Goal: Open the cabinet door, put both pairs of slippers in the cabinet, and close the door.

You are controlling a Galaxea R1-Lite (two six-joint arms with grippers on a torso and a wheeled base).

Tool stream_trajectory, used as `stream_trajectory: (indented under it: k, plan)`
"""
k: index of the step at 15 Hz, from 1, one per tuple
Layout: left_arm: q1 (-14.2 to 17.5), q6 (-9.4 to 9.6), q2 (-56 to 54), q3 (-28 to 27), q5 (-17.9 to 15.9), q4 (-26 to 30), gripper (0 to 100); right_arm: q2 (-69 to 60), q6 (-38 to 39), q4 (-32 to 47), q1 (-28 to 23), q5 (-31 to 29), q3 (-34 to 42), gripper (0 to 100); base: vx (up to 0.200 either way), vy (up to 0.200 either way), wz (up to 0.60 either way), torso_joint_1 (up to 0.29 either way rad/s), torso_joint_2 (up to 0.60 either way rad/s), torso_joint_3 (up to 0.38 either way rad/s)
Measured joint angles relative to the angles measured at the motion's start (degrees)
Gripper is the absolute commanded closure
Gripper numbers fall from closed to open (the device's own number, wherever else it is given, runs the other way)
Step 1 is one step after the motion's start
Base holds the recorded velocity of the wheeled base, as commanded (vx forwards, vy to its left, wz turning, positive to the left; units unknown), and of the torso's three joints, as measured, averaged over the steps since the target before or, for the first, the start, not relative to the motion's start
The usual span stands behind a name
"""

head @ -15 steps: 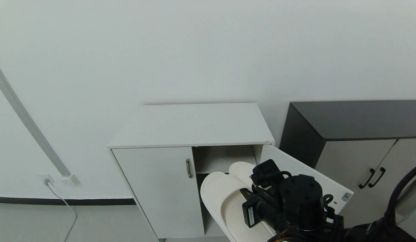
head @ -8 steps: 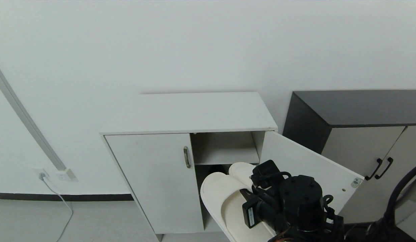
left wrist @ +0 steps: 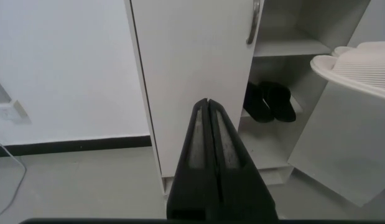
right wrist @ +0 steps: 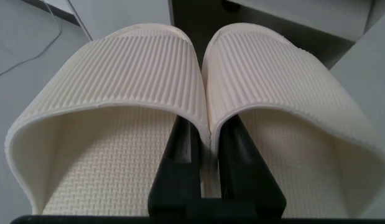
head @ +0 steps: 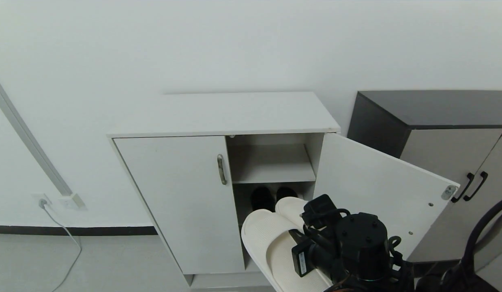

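Right end effector (right wrist: 208,135) grips cream slippers (head: 268,240) before cabinet (head: 243,113); dark pair (left wrist: 270,103), apparently, inside

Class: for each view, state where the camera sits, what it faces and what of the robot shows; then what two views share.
Head view: on the head, looking down at the white cabinet, right door open; right arm shows.
Left wrist view: on the left wrist, facing the closed left door and black slippers; shut left gripper shows.
Right wrist view: on the right wrist, looking along the right gripper clamped on the cream slippers.
Shared: head and left wrist views both show the black slippers.
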Motion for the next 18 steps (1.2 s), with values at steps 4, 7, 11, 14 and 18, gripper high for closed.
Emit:
stream_trajectory:
  k: [4,7,11,14,18]
  plan:
    - [0.00,0.02,0.00,0.00,0.04,0.00,100,0.05,0.00,-0.07,0.02,0.00,0.00,100,0.000,0.000,0.00,-0.161,0.49,0.322]
    - [0.00,0.02,0.00,0.00,0.04,0.00,100,0.13,0.00,-0.10,0.02,0.02,0.00,100,0.000,0.000,0.00,-0.137,0.47,0.333]
    - [0.00,0.02,0.00,0.00,0.04,0.00,100,0.46,-0.05,-0.51,0.27,0.00,-0.04,100,0.000,0.000,0.00,-0.101,0.47,0.349]
    - [0.00,0.02,0.00,0.00,0.04,0.02,100,0.83,-0.07,-1.30,0.50,0.02,0.02,100,0.000,0.000,0.00,-0.053,0.44,0.373]
    - [0.00,0.02,0.00,0.00,0.04,0.00,100,1.24,-0.18,-1.50,0.33,-0.09,0.05,100,0.000,0.000,0.00,-0.015,0.29,0.282]
